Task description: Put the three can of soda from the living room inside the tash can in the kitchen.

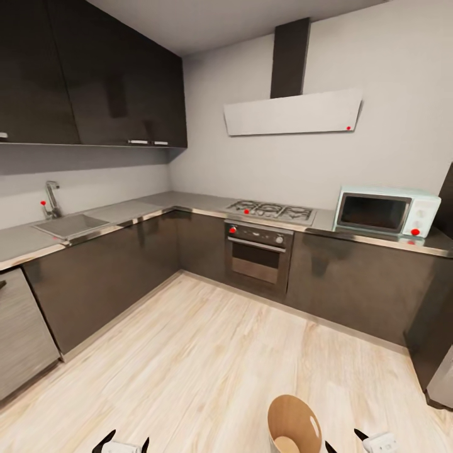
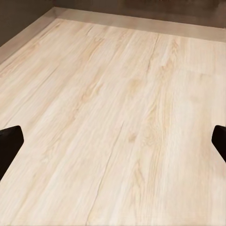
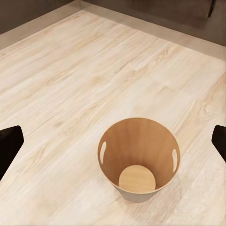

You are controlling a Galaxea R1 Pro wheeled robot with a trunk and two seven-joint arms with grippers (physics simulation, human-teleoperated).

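Nearest you, at the bottom edge of the head view, both grippers sit low over the pale wood floor (image 1: 207, 352). Left gripper (image 1: 121, 445): fingers apart, nothing between them; its wrist view shows bare planks. Right gripper (image 1: 370, 442): fingers spread wide as well, also empty.

Between the two arms, closer to the right one, the tash can (image 1: 294, 425) stands upright on the floor. From the right wrist view the tash can (image 3: 139, 159) is open-mouthed and empty, tan inside, with a slot handle cut on each side near the rim. No soda can lies in it, and none is in either gripper, so by this evidence no can has been delivered yet; you will likely have to fetch them from the living room.

Handling judgement: the bucket looks light and stiff, easy to tip if bumped at the rim. Release cans from above its mouth. The cans themselves should be light, smooth and slippery; take each across the middle of its body.

Farther off: dark cabinets along two walls, steel worktop (image 1: 157, 206), sink (image 1: 70, 224) with tap on the left run, oven (image 1: 258, 255) under the gas hob (image 1: 272, 212), microwave (image 1: 385, 212) to the right, hood (image 1: 292, 112) above.
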